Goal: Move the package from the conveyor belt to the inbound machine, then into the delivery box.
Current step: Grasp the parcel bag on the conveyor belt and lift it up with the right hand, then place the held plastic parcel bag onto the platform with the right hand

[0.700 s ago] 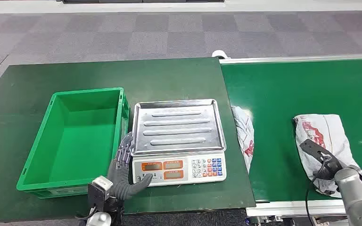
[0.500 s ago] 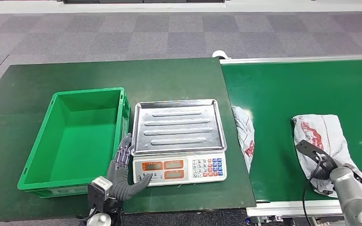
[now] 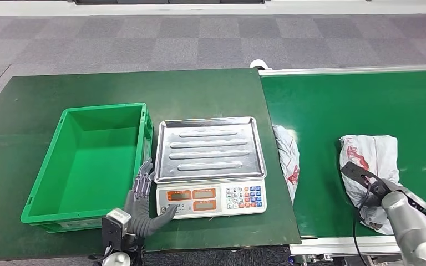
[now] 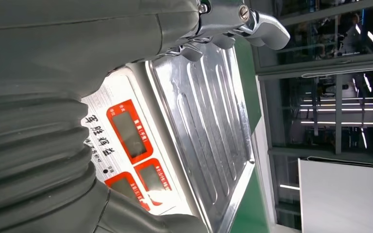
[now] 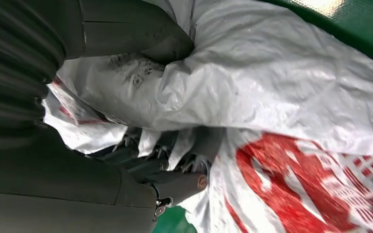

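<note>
A white plastic package (image 3: 376, 152) with red print lies on the green conveyor belt (image 3: 338, 105) at the right. My right hand (image 3: 378, 191) grips its near end. The right wrist view has the thumb (image 5: 126, 29) pressed over the crumpled package (image 5: 281, 82) and the dark fingers (image 5: 184, 182) dug into its folds. The inbound machine is a scale (image 3: 209, 149) with a bare steel tray, standing on the table's middle. My left hand (image 3: 144, 205) rests open at the scale's front left corner, fingers spread, thumb against the scale's front panel (image 4: 126, 141).
An empty green crate (image 3: 142, 133) sits just left of the scale. A second white package (image 3: 288, 158) lies at the belt's left edge, beside the dark green table (image 3: 116, 88). Grey carpet stretches beyond the table.
My right hand has slid left along the belt with the package, which has bunched up and shifted left. The left hand has stayed where it was.
</note>
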Tool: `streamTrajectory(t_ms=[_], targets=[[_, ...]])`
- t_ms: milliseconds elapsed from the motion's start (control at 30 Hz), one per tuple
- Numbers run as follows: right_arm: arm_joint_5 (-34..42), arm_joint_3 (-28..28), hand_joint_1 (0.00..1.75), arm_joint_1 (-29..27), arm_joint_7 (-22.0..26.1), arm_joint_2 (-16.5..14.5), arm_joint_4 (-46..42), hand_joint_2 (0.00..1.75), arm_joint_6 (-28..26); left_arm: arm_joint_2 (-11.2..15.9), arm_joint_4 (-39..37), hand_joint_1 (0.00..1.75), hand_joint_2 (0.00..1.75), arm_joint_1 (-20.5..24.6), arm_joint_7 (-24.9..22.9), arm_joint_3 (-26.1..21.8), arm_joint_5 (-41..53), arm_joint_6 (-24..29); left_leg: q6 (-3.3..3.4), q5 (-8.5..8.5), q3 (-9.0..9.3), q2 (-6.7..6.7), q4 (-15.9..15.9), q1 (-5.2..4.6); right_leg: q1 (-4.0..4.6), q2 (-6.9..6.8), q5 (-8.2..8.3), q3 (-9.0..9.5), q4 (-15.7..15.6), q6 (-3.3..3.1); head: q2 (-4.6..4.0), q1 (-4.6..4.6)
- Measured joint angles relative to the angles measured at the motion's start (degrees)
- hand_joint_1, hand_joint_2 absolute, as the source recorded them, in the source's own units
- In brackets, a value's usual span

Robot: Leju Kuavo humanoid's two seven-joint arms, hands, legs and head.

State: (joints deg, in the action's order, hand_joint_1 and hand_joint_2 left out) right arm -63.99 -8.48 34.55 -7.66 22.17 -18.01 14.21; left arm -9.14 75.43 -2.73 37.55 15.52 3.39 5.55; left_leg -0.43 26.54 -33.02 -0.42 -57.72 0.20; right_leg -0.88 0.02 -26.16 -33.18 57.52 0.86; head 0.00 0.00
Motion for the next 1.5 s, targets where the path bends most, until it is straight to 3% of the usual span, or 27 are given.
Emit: streamTrajectory(t_ms=[533, 633, 733, 800, 833, 933, 1100, 1267, 1500], targets=[[-0.4, 2.28, 1.75, 0.3, 3.25, -0.89, -0.03, 1.75, -1.9, 0.0, 0.72, 0.0, 1.75, -0.72, -0.25, 0.0, -0.61, 1.15, 0.0, 0.0, -0.08, 0.0, 0.0, 0.01, -0.01, -0.01, 0.0, -0.06, 0.01, 0.0, 0.0, 0.0], [3.74, 2.05, 1.75, 0.18, 8.4, -1.4, -0.53, 1.75, -9.35, 0.02, 1.81, 0.0, 1.75, -1.73, -0.39, 0.0, -0.68, 1.69, 0.0, 0.0, -0.15, 0.0, 0.01, 0.0, -0.06, -0.01, 0.0, -0.13, 0.02, 0.0, 0.0, -0.01], [10.44, 0.49, 1.75, -0.5, 19.74, -2.4, -3.19, 1.75, -26.09, 0.02, 3.41, 0.0, 1.75, -3.12, -0.37, 0.0, -0.38, 2.2, 0.0, -0.03, -0.15, -0.03, 0.01, 0.0, -0.07, -0.02, 0.0, -0.19, 0.02, 0.0, 0.0, -0.01], [11.67, -0.14, 1.75, -1.04, 23.89, -2.93, -5.64, 1.75, -35.21, 0.02, 4.28, 0.0, 1.75, -3.77, -0.33, 0.0, -0.03, 2.33, 0.0, -0.05, -0.16, -0.11, 0.01, 0.01, -0.04, -0.09, -0.01, -0.18, 0.02, 0.0, 0.0, 0.0], [11.7, -0.2, 1.75, -1.34, 24.34, -3.13, -6.75, 1.75, -37.18, 0.02, 4.57, 0.0, 1.75, -3.98, -0.34, 0.0, 0.07, 2.36, 0.0, -0.05, -0.17, -0.14, 0.01, 0.01, -0.04, -0.11, -0.01, -0.18, 0.02, 0.0, 0.0, 0.0], [13.31, -0.39, 1.75, -2.62, 26.32, -3.62, -9.46, 1.75, -38.42, 0.03, 5.03, 0.0, 1.75, -4.29, -0.33, 0.0, 0.15, 2.43, 0.0, -0.04, -0.25, -0.15, 0.01, 0.02, -0.05, -0.1, -0.01, -0.22, 0.02, 0.0, 0.0, -0.01], [20.85, -1.13, 1.75, -6.95, 38.21, -5.21, -16.23, 1.75, -44.73, 0.15, 4.91, 0.0, 1.75, -4.23, 0.59, 0.0, 0.04, 2.3, 0.0, -0.04, -0.28, -0.17, 0.01, 0.01, -0.06, -0.13, -0.01, -0.25, 0.02, 0.0, 0.0, -0.01], [30.54, -1.43, 1.75, -11.78, 46.16, -7.38, -26.25, 1.75, -49.35, 0.2, 4.09, 0.0, 1.75, -3.55, 1.36, 0.0, -0.14, 2.09, 0.0, -0.04, -0.3, -0.15, 0.01, 0.01, -0.06, -0.11, -0.01, -0.28, 0.02, 0.0, 0.0, -0.01], [38.91, -1.36, 1.75, -15.87, 47.78, -9.84, -38.99, 1.75, -53.88, 0.18, 3.12, 0.0, 1.75, -1.92, 1.42, 0.0, -0.24, 1.35, 0.0, -0.05, -0.29, -0.13, 0.01, 0.01, -0.06, -0.1, -0.01, -0.28, 0.02, 0.0, 0.0, -0.01]])
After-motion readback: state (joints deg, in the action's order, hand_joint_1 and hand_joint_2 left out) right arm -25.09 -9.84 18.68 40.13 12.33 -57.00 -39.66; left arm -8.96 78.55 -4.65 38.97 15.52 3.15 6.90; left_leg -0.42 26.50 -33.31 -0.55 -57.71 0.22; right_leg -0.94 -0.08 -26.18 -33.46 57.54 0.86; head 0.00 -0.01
